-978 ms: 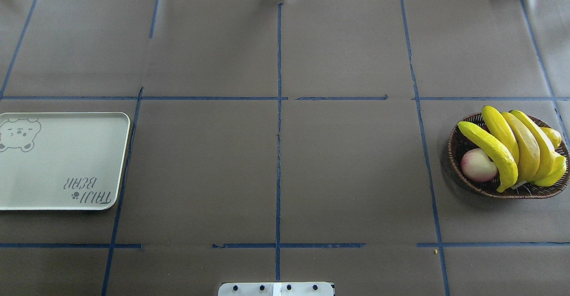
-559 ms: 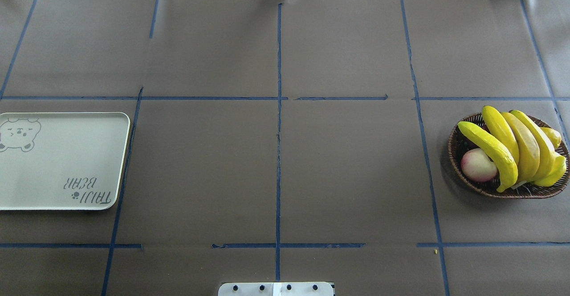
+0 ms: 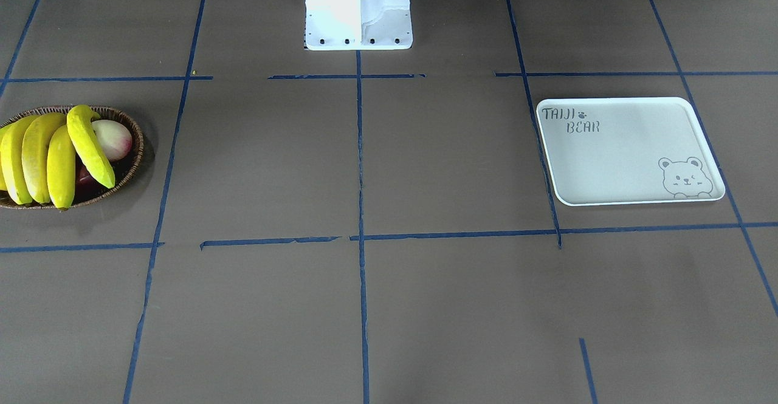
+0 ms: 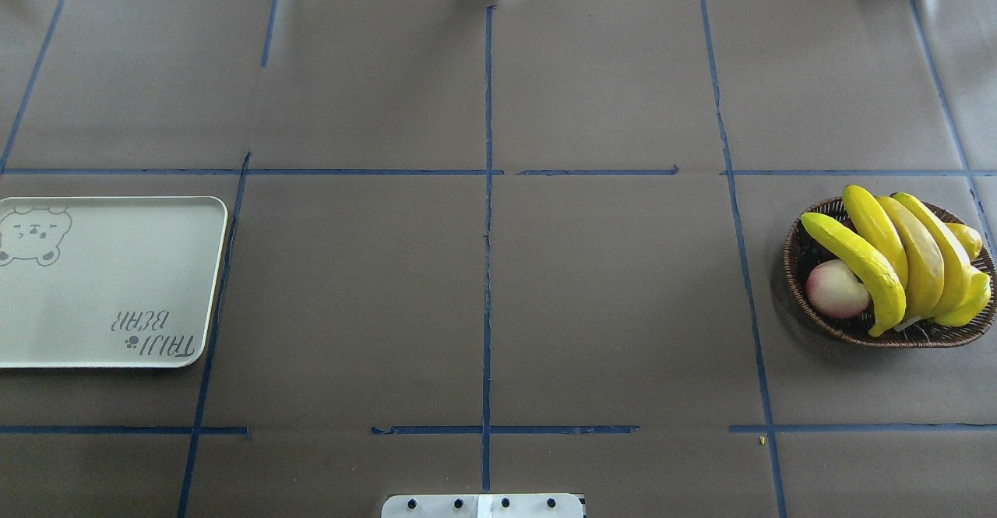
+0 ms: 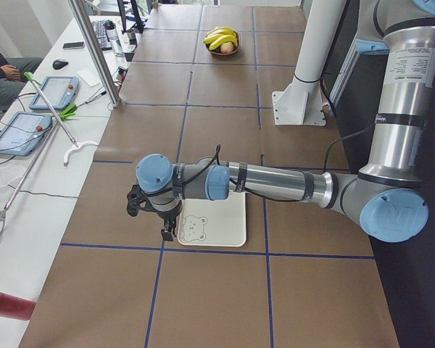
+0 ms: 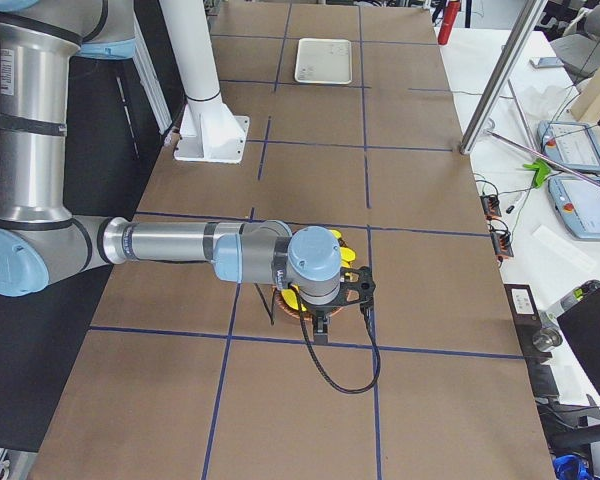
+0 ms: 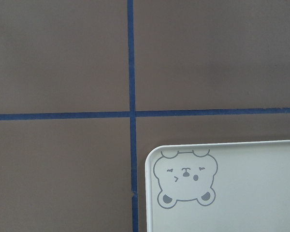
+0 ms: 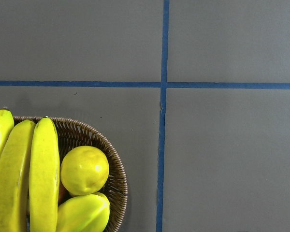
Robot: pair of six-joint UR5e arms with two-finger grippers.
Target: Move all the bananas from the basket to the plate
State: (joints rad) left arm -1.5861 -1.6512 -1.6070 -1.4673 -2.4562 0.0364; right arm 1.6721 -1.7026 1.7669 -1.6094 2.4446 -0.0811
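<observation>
- Table (image 4: 607, 292): brown paper cover marked off by blue tape lines; plate and basket are set at opposite ends, well apart.
- Plate (image 4: 117, 269): off-white tray with bear print, placed at the robot's left end. Nothing is seen on it, so no transfer is judged done.
- Basket (image 4: 791, 265): brown wicker, placed at the robot's right end, filled with fruit.
- Bananas (image 4: 903, 257): four counted, all in the basket, laid side by side on top of the other fruit. Long axes run roughly from robot side to operators' side, slightly fanned, with ends sticking past the rim. The banana nearest table centre lies outermost and is judged the easiest first pick.
- Right gripper (image 6: 320, 318): held above the basket. In the right wrist view the basket is seen at lower left, so the bananas are offset to that side rather than directly under the claw. How far the claw is spread cannot be told, as it shows only in the side view; nothing is seen held.
- Left gripper (image 5: 167, 233): held above the bear corner of the plate, far from the basket. Opening cannot be told either; nothing is seen held.
- Key relation: the right arm is the nearer one to the bananas. A closure across a banana's width, meaning square to its long axis, is judged needed.
- Apple (image 4: 835, 288): pale pink, tucked beside the outermost banana; to be left.
- Mangoes (image 8: 84, 170): yellow-green, wedged at the basket's outer end beside the bananas; to be left.
</observation>
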